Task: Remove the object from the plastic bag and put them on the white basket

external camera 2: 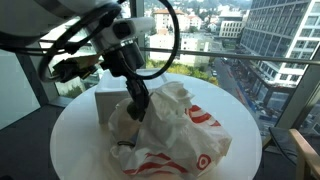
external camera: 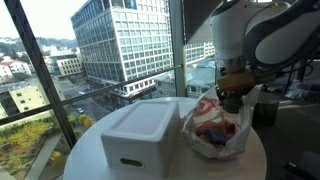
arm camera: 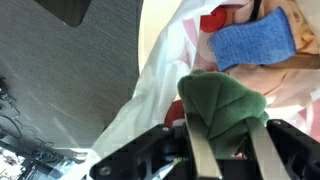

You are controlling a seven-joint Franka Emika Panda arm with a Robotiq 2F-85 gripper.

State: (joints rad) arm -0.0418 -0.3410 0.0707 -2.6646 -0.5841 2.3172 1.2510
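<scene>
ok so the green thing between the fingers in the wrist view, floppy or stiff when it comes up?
Probably floppy: the green item shows soft folds and a felt-like surface between the fingers, so expect it to sag and drape. Being cloth-like, it is likely light for its size. It may drag on the thin plastic bag crumpled beside it, so the bag could lift too.

A basket (external camera: 140, 135) and a bag (external camera: 215, 125) are sitting side by side on a round table (external camera: 85, 155), close together in both exterior views. The gripper (external camera 2: 138, 105) is hanging at the bag's mouth. In the wrist view, a cloth (arm camera: 225, 100) is sitting between the gripper's fingers, and a rag (arm camera: 250, 45) is lying beyond it inside the bag.
</scene>
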